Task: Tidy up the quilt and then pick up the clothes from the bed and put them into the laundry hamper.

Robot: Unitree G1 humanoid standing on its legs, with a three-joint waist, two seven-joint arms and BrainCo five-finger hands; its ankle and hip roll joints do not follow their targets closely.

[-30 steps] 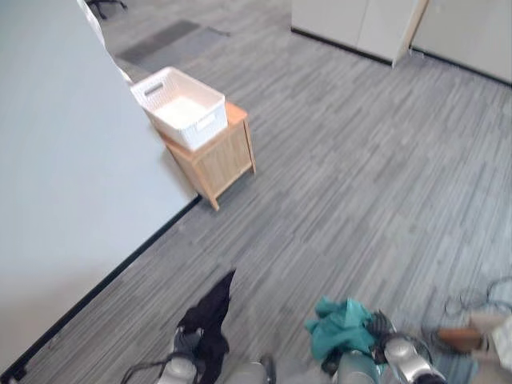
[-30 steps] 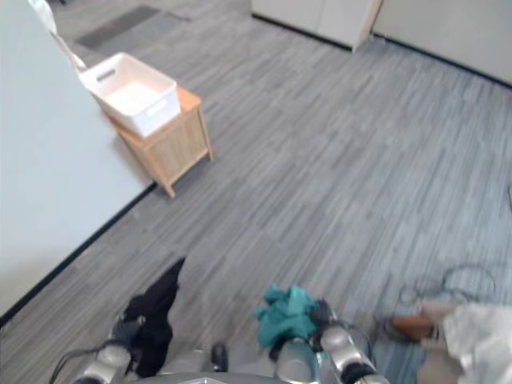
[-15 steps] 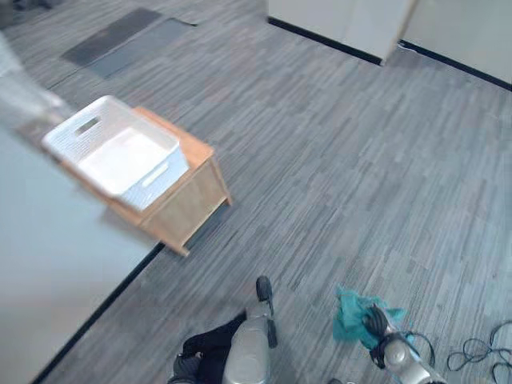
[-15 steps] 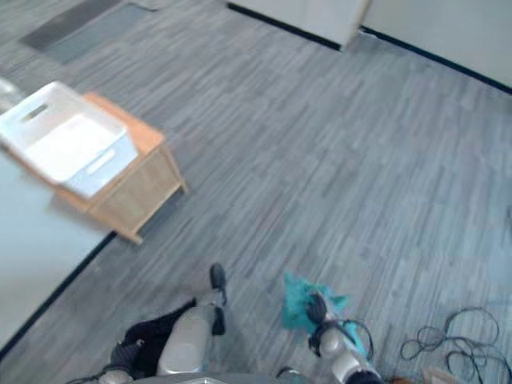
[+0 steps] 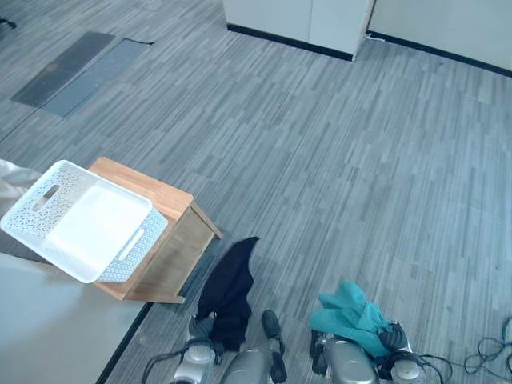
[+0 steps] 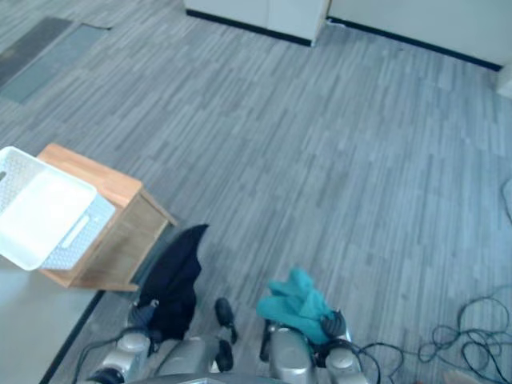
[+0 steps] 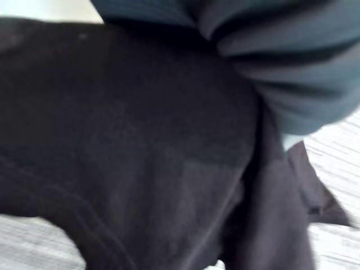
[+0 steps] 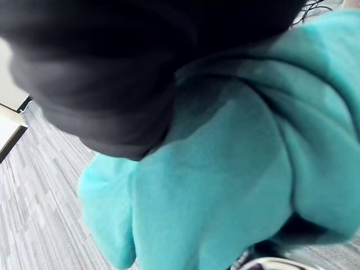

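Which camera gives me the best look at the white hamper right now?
Left eye view: the whole white hamper shows there, tilted on the wooden stand, inside empty. The right eye view cuts it off at the frame edge. The wrist views show dark and teal cloth instead.

You've got two garments, one black garment (image 5: 228,290) and one teal garment (image 5: 349,315), one white hamper (image 5: 78,220), and one wooden stand (image 5: 170,246).

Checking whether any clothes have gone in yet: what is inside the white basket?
The basket on the wooden stand shows a bare white floor. The black garment hangs at the left hand, the teal one at the right hand.
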